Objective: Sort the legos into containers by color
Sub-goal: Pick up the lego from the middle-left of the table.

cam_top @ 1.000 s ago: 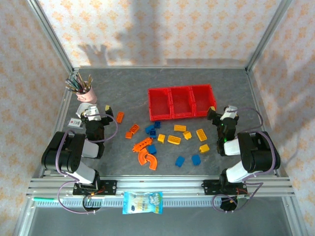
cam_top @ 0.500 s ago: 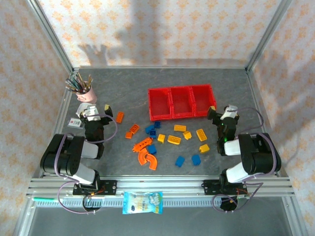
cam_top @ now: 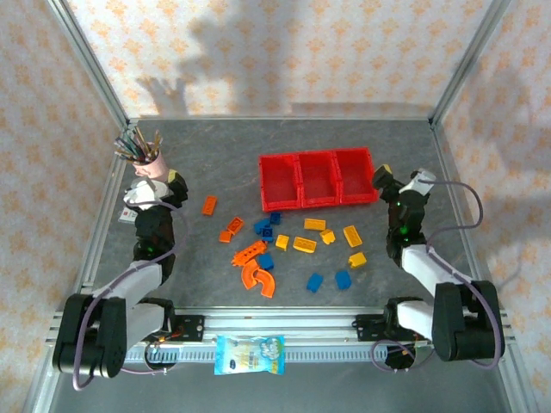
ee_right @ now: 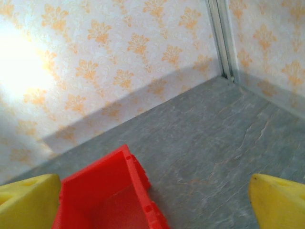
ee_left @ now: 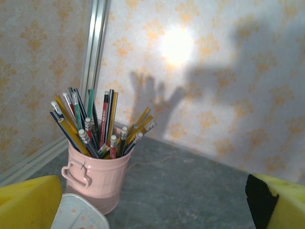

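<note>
So, a second earlier both my arms were tucked back over their bases. By this moment they'd lifted: my left arm (cam_top: 142, 258) carried the left jaws up beside the pink cup of pencils (cam_top: 151, 165), and my right arm (cam_top: 417, 258) put the right jaws just off the right end of the containers (cam_top: 300, 176). Both sets of jaws were spread wide with nothing between the yellow pads (ee_left: 28, 202). The right wrist camera was looking over the corner of the end bin (ee_right: 102, 191). Nothing else had budged. The legos (cam_top: 305, 244) were scattered on the grey surface (cam_top: 241, 142) just in front of the containers, between my two arms, with one orange brick (cam_top: 209, 205) off toward the left. All three bins looked empty from above, so I'd say sorting hadn't started — this was just me waking up, and both jaws would need to come down onto the pile first.
</note>
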Controlling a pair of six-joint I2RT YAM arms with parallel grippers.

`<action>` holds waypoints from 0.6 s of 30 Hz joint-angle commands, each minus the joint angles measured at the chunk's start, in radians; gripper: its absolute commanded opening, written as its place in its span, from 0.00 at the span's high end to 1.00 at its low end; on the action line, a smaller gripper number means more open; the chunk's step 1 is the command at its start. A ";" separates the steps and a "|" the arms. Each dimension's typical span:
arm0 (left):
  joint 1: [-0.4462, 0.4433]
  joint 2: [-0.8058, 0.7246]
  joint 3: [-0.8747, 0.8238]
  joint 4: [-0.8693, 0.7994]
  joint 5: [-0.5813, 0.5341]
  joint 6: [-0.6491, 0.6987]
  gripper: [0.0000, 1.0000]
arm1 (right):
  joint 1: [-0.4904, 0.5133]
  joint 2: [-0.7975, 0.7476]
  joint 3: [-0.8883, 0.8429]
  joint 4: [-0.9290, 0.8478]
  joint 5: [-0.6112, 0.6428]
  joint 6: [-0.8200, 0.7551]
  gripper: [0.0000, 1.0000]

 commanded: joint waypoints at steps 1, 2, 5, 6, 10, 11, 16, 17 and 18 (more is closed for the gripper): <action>0.011 -0.057 -0.002 -0.105 -0.017 -0.171 0.00 | -0.003 -0.018 0.065 -0.234 -0.061 0.173 0.00; 0.011 -0.068 -0.016 -0.097 -0.032 -0.205 0.00 | -0.003 -0.018 0.076 -0.262 -0.073 0.190 0.00; 0.015 -0.110 -0.005 -0.197 -0.078 -0.331 0.00 | -0.003 -0.032 0.100 -0.326 -0.090 0.227 0.00; 0.016 -0.130 0.021 -0.292 -0.071 -0.362 0.00 | -0.003 -0.043 0.102 -0.333 -0.107 0.231 0.00; 0.016 -0.196 0.077 -0.497 0.026 -0.370 0.00 | -0.001 -0.066 0.109 -0.353 -0.189 0.240 0.00; 0.015 -0.209 0.084 -0.530 0.050 -0.403 0.00 | 0.000 -0.059 0.119 -0.370 -0.212 0.234 0.00; 0.011 -0.239 0.127 -0.695 0.173 -0.419 0.01 | 0.052 -0.010 0.183 -0.464 -0.276 0.199 0.00; 0.008 -0.235 0.135 -0.722 0.194 -0.431 0.01 | 0.077 -0.006 0.193 -0.478 -0.275 0.188 0.00; 0.003 -0.227 0.144 -0.743 0.224 -0.438 0.01 | 0.104 -0.001 0.203 -0.491 -0.273 0.176 0.00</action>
